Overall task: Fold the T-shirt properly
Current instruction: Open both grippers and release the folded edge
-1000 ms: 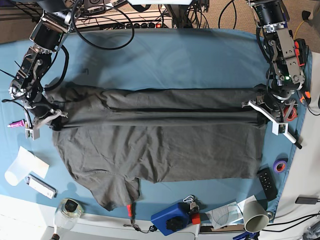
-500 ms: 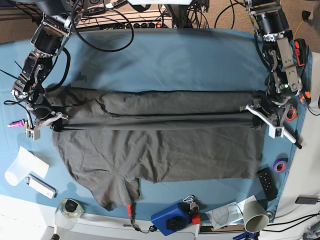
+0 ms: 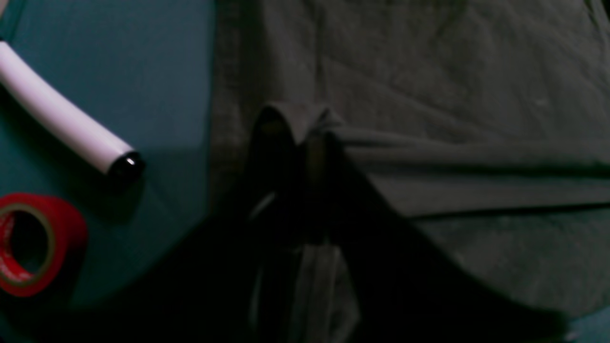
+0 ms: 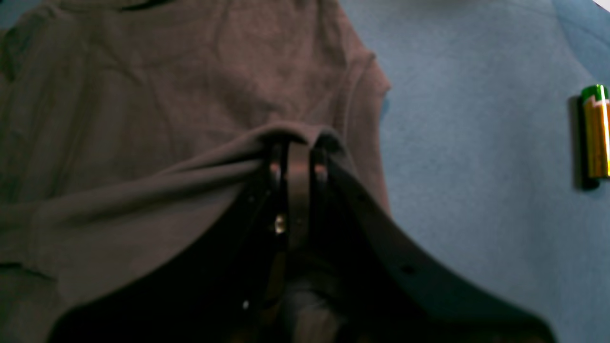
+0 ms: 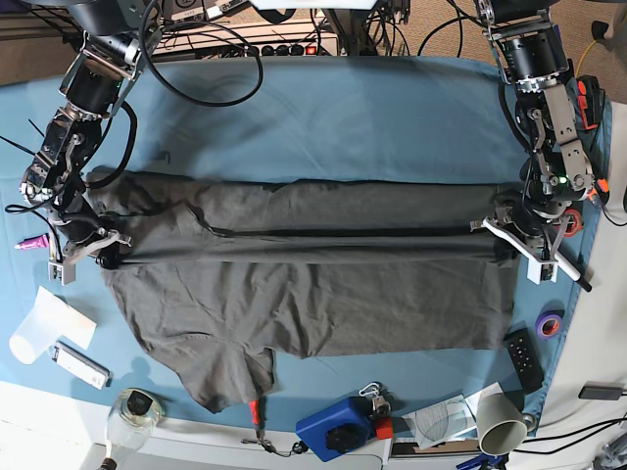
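The T-shirt (image 5: 313, 284), spread across the frame's middle on the tablecloth (image 5: 333, 117), has its folded edge pinched by the right gripper (image 4: 298, 150) at frame left, while the left gripper (image 3: 298, 138) at frame right pinches it too; both ends should come down level and square.

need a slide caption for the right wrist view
Right gripper pinching a raised fold of the dark charcoal-grey cotton T-shirt over the blue tablecloth, green-and-gold battery alongside.

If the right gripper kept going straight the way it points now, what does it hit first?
Probably only more of the dark charcoal-grey cotton T-shirt: the right gripper, shut on a raised fold, points across the flat cloth lying on the blue tablecloth. Depth is uncertain.
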`<move>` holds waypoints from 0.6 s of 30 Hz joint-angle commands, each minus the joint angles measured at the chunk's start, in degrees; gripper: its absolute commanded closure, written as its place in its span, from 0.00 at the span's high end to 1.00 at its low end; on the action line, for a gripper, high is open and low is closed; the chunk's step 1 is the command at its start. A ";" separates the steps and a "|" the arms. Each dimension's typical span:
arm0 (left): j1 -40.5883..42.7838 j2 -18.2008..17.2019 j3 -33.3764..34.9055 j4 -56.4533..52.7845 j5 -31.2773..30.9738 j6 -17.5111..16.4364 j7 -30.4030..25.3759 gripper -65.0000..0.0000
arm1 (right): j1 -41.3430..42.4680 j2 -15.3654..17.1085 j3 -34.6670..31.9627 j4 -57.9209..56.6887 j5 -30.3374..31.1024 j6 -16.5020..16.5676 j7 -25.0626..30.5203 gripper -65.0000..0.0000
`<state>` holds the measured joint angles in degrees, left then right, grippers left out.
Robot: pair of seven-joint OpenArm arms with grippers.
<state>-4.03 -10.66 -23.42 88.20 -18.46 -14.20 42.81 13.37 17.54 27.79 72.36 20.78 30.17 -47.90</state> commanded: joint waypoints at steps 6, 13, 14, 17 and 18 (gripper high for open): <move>-1.60 -0.98 -0.33 0.83 -0.15 0.15 -1.36 0.36 | 2.05 1.51 0.37 1.03 0.20 2.19 1.84 0.30; -4.63 -3.89 -0.37 1.81 -0.17 0.17 4.35 0.36 | 4.81 3.67 0.61 2.56 5.86 2.12 -2.86 0.30; -5.35 -4.46 -0.37 2.45 -0.22 0.17 7.54 0.36 | 5.22 4.26 0.90 3.28 7.80 2.14 -4.57 0.30; -6.45 -5.90 -0.44 4.35 -2.60 0.17 14.40 0.36 | 5.64 5.73 2.40 5.42 12.26 2.16 -7.78 0.30; -6.40 -6.21 -0.44 4.66 -4.28 0.15 15.50 0.36 | 5.66 5.99 3.28 5.97 12.74 2.16 -9.01 0.30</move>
<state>-9.39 -16.12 -23.68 91.81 -22.50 -13.96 58.78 17.80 22.24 30.85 77.41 32.99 32.18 -57.87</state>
